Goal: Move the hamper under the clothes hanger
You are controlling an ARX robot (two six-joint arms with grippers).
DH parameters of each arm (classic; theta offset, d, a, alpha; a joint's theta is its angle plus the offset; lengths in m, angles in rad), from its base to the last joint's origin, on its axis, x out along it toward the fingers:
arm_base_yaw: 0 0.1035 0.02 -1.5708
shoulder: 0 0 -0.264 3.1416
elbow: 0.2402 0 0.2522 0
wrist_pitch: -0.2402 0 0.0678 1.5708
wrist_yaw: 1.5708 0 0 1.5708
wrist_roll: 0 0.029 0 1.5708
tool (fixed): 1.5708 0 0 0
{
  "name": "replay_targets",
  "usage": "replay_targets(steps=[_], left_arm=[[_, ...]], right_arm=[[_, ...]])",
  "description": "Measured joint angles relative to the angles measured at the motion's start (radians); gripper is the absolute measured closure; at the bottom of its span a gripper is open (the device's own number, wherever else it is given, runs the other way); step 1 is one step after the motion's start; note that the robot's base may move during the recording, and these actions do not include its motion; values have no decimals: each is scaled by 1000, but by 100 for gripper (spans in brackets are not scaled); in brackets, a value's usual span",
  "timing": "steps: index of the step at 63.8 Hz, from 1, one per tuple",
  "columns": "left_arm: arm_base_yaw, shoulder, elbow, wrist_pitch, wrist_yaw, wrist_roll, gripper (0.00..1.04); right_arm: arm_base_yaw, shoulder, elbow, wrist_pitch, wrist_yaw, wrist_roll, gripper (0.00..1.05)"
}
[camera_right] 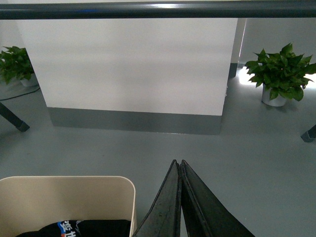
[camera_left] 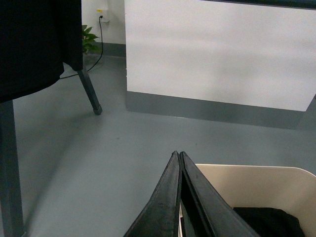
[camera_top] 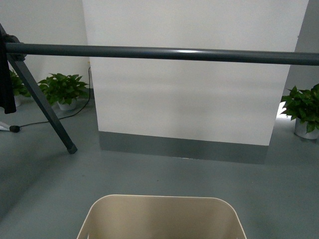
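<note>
The hamper (camera_top: 162, 216) stands on the grey floor (camera_top: 164, 174), near, just short of the clothes hanger (camera_top: 164, 53) bar. Left pincer (camera_left: 177, 154) and right pincer (camera_right: 177, 162) are both closed, holding nothing, either side of the hamper

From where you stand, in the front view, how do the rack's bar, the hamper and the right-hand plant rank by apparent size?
1. Bar, spanning the whole picture.
2. Hamper, though cut off and nearest the camera, so it looks bigger.
3. Plant, farther off and partly cropped.
</note>
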Motion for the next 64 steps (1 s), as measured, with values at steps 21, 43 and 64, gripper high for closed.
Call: replay_targets(steps=[21,43,64], left_arm=[[0,-224,-20,-193,0,0,101],[0,-405,-21,-359,0,0,101],[0,-537,-21,-486,0,0,101]], right_arm=[[0,-209,-13,-185,0,0,103],[0,-369,-13,-333,0,0,103],[0,-484,-13,-446,0,0,103]])
